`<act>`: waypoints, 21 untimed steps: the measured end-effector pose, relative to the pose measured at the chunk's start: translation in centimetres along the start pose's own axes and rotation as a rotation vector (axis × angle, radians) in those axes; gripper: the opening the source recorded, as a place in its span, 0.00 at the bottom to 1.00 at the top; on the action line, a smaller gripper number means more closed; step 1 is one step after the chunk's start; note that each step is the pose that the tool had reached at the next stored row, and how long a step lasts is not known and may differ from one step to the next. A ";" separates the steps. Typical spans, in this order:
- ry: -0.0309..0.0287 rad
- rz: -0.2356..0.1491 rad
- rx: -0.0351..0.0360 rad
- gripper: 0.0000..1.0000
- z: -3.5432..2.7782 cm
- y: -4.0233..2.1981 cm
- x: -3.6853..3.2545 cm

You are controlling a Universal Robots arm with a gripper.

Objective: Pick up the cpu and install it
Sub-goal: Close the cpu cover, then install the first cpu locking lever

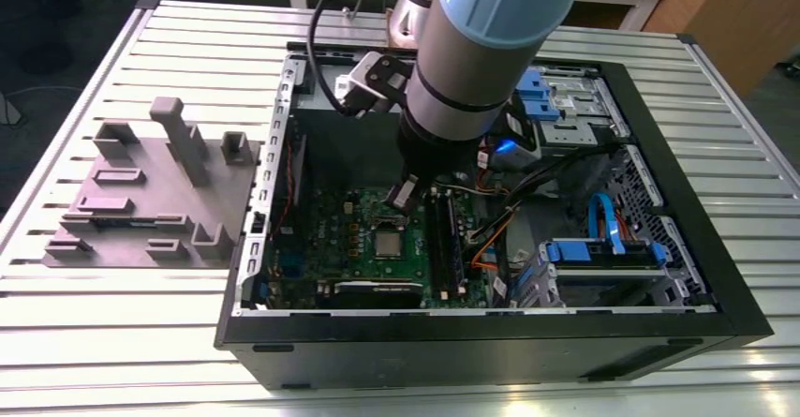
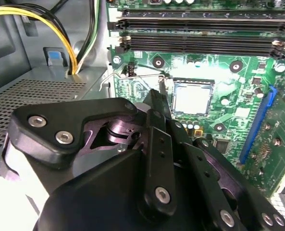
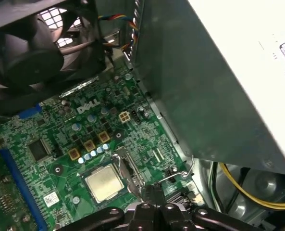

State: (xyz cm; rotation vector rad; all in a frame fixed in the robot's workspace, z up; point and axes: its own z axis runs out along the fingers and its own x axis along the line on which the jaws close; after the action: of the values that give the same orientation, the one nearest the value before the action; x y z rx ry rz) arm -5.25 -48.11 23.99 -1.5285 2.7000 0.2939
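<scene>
Since the cpu point(image 3: 103, 183) is already sitting flat in its socket on the green motherboard point(image 3: 60, 144), the picking-up and placing part looks done to me. You can see the chip's silver top square in the socket frame in both wrist views, and in the exterior view it's the little grey square point(image 1: 389, 243) in the middle of the board, just beside the long black RAM sticks point(image 1: 445, 239).

Right next to the socket is the thin wire retention lever point(image 3: 173, 175), and it seems to be standing up rather than latched down, so I'd guess the locking step isn't finished. Can't swear to that though.

Over that spot hangs the gripper point(image 3: 153, 190), its tips pinched together with nothing between them as far as I can see, right at the socket's edge near the lever, not on the chip itself.

Around all that is the open computer case point(image 1: 700, 323) lying on a slatted metal table point(image 1: 125, 342), with a grey fixture block point(image 1: 150, 192) well off to the exterior view's left.
</scene>
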 end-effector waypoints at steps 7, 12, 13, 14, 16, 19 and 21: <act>0.0041 -0.003 0.0016 0.11 -0.11 -0.27 0.60; 0.0102 -0.010 0.0039 0.11 -0.17 -0.38 1.06; 0.0111 -0.011 0.0042 0.11 -0.17 -0.35 1.12; 0.0112 -0.013 0.0041 0.11 -0.17 -0.33 1.14; 0.0115 -0.013 0.0040 0.11 -0.18 -0.32 1.15; 0.0114 -0.014 0.0040 0.11 -0.17 -0.33 1.15; 0.0114 -0.014 0.0039 0.11 -0.17 -0.32 1.15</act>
State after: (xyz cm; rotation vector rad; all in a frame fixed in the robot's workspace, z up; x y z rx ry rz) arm -5.55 -49.27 23.98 -1.5517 2.6960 0.2801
